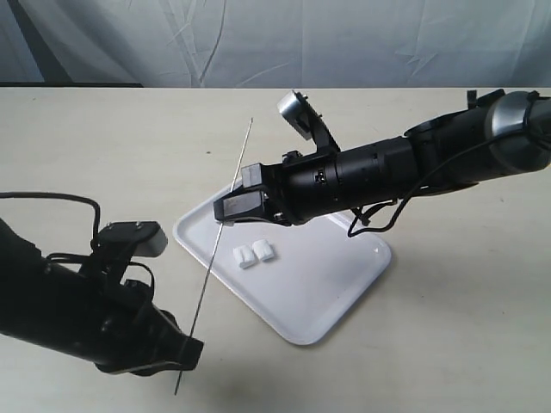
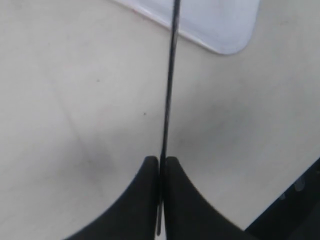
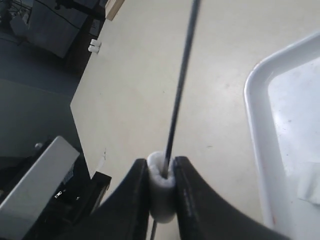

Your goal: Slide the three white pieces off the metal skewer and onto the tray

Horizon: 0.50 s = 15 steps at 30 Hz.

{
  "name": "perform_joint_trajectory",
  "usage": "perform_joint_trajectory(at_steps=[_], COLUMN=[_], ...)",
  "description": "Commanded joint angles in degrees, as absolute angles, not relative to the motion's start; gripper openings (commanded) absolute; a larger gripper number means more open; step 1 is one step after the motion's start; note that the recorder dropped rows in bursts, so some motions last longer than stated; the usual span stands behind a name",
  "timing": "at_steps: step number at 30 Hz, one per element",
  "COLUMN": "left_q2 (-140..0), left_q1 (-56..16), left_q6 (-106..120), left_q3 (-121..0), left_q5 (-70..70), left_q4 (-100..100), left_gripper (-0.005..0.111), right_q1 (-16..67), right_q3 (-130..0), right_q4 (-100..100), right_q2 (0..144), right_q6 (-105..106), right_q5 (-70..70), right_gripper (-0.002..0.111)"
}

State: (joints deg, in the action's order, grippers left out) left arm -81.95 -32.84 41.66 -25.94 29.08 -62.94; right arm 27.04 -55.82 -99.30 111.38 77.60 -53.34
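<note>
Exterior, skewer: slants over the tray's left corner, above the table.
Exterior, two white pieces: lying side by side on the tray.
Exterior, left fingers: clenched on the skewer's low end, off the tray.
Left wrist, left fingers: pinched tight on the skewer.
Right wrist, right fingers: grasping the third white piece, threaded on the skewer, just outside the tray rim.
</note>
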Motion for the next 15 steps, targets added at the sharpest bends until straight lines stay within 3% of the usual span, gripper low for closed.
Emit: perform_joint_trajectory(at_steps=[1,15], left_q2=[-81.9,-81.9], left_q1=[-33.8,-33.8], left_q6=[41.3,42.4], left_q3=[-23.6,-17.0], left_q5=[28.1,28.6], left_q4=[-63.3,-63.8], left_gripper=[0.000,0.000], right_q1=[25.1,20.0], right_q3=[-55.8,-58.9], right_q4=[-99.9,-99.9], right_q2=[111.0,108.4], right_q6=[77.6,76.3], right_q5=[-53.4,-53.2], right_gripper=[0.017,0.017])
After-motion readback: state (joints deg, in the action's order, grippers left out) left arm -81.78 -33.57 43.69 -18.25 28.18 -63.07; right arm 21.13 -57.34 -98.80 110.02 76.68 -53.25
